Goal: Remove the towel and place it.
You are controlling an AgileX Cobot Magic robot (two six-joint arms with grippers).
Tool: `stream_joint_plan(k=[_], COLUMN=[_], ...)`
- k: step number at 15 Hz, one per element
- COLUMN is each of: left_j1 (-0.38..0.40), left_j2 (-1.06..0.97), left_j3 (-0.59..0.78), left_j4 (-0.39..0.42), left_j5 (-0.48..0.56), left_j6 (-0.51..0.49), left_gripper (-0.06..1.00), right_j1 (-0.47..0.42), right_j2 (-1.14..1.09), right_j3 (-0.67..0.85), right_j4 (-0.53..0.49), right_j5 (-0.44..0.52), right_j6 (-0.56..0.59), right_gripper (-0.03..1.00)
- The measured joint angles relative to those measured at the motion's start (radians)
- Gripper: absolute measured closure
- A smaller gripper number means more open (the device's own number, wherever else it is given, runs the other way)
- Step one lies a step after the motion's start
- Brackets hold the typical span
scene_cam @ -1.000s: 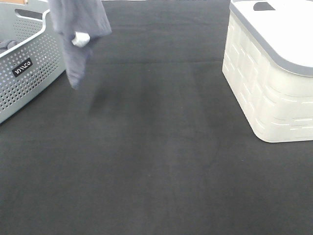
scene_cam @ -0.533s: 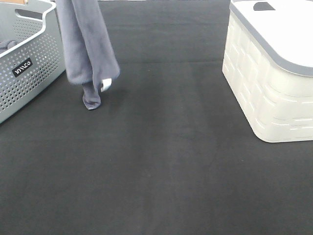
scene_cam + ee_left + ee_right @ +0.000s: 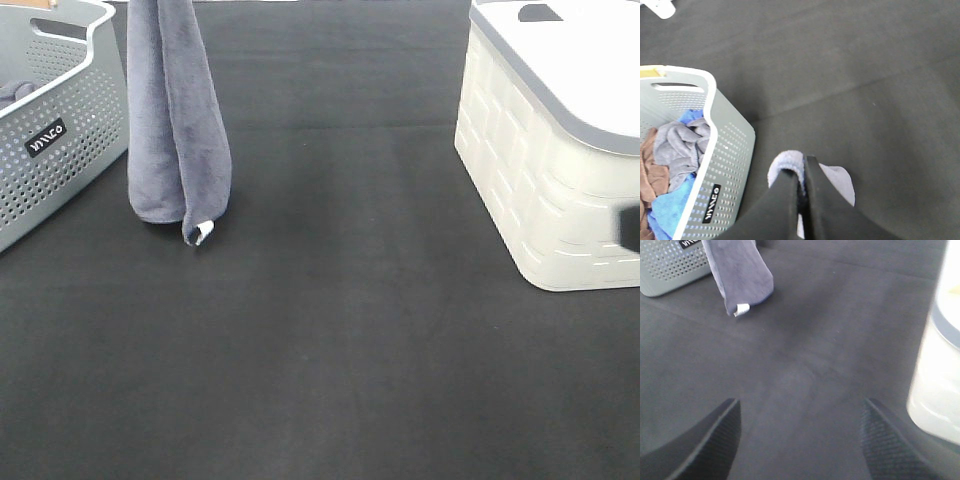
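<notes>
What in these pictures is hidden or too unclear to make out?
- Left wrist view: the left tool, shut on the towel, hides most of it.
- Exterior high view: the upper edge cuts off the towel's top; the right tool is only a dark blur at the right edge.
- The grey basket: cut by the left edge; its wall hides most contents.
- The white bin: the right edge cuts off part of the inside.
</notes>
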Motion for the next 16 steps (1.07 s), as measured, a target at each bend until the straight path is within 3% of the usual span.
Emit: stream_joint_plan(k=[2, 4, 6, 7, 8, 9, 12, 16], left_j1=[0.000, 0.000, 0.000, 0.000, 0.000, 0.000, 0.000, 0.000], left_j2=[0.011, 0.016, 0.020, 0.020, 0.022, 0.022, 0.022, 0.022], left_j3=[0.001, 0.002, 0.002, 0.002, 0.002, 0.002, 0.002, 0.002], left_j4=[-0.013, -0.014, -0.019, -0.021, -0.020, -0.020, -0.020, -0.021], left_j5=[-0.012, -0.054, -0.082, -0.084, -0.084, -0.084, -0.084, -0.084], left_j6=[0.015, 0.023, 0.027, 0.027, 0.027, 0.031, 0.037, 0.050], left_gripper=[0.94, 0.94, 0.94, 0.94, 0.94, 0.94, 0.94, 0.94], right_j1=[0.008, 0.122, 0.343, 0.478, 0.540, 0.677, 0.761, 0.762], right_j2=[0.177, 0.312, 0.441, 0.511, 0.555, 0.684, 0.903, 1.179], right_j3=[0.000, 0.000, 0.000, -0.002, -0.004, -0.040, -0.175, -0.395], right_j4=[0.187, 0.331, 0.371, 0.392, 0.407, 0.454, 0.509, 0.491], right_j5=[-0.073, -0.177, -0.427, -0.606, -0.696, -0.923, -1.090, -1.114], right_j6=[-0.185, -0.331, -0.359, -0.353, -0.346, -0.314, -0.257, -0.172], right_gripper=[0.31, 0.31, 0.31, 0.31, 0.31, 0.31, 0.31, 0.31])
